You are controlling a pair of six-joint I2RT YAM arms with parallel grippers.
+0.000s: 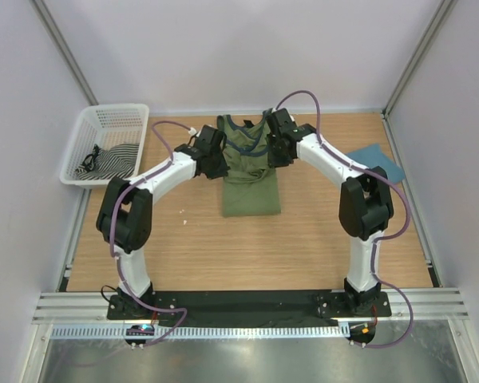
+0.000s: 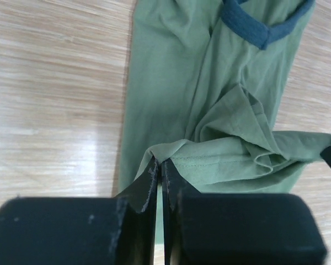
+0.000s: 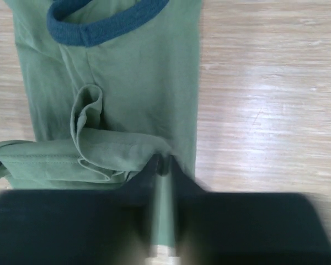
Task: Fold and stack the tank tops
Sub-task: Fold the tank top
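Now left gripper and right gripper each pinch the hem of the olive tank top, upper centre; teal tank top lies at right edge.

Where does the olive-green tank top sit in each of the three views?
Top external: olive-green tank top lies mid-table, between the two wrists.
Left wrist: fills the upper right; left fingers pinch its hem.
Right wrist: fills the upper left; right fingers pinch its hem.
Shared landmark: navy neck trim, at the garment's far end.
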